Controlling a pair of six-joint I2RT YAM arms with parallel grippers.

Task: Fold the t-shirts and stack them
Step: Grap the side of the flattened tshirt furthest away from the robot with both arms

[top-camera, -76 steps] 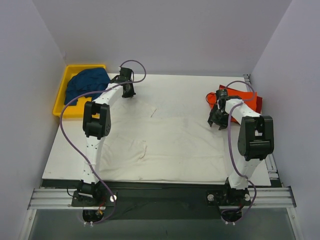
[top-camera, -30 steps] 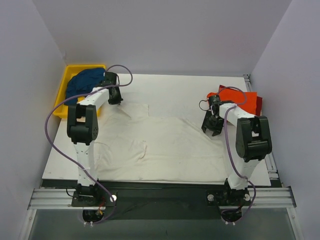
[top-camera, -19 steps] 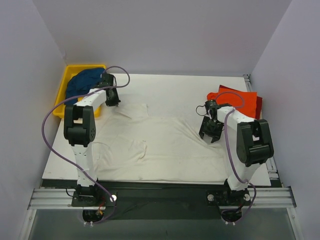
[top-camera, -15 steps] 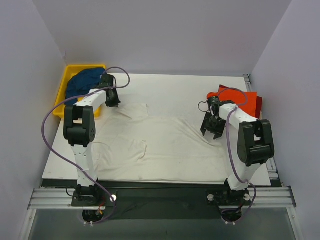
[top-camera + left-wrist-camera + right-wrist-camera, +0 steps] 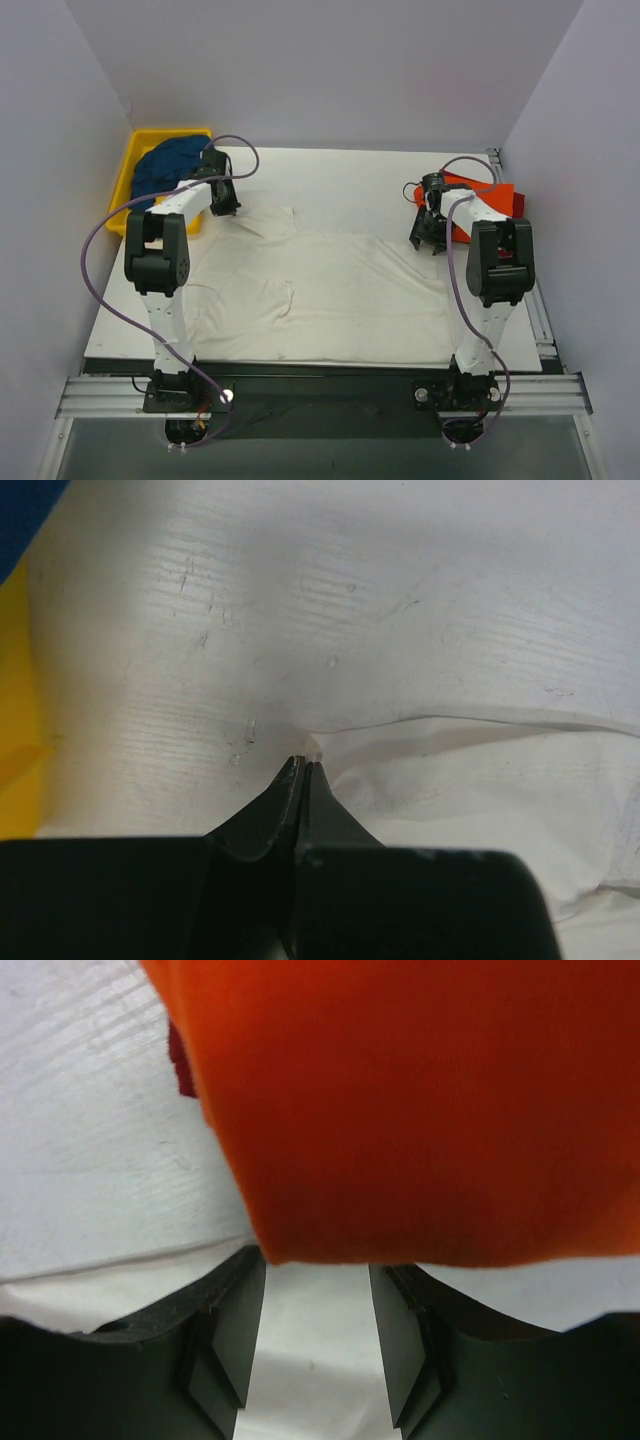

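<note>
Pinching the far-left corner of the off-white t-shirt [image 5: 330, 290], the left gripper [image 5: 303, 770] has its jaws pressed together; the right gripper [image 5: 316, 1290] holds its jaws spread just before the orange-red t-shirt [image 5: 420, 1100]. The off-white t-shirt lies across the surface [image 5: 340, 180]; a dark blue t-shirt [image 5: 170, 165] fills the yellow bin [image 5: 122, 195].

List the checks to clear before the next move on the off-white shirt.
1. Left gripper pinching the off-white t-shirt: ok, shut on its far-left corner, thin bite only.
2. Right gripper gripping cloth: not ok, open and empty.
3. Orange t-shirt clear of the right gripper: not ok, its edge lies at the fingertips.
4. Off-white t-shirt flat: not ok, creases on its left half.
5. Dark blue t-shirt out of the way: ok, in the yellow bin.
</note>
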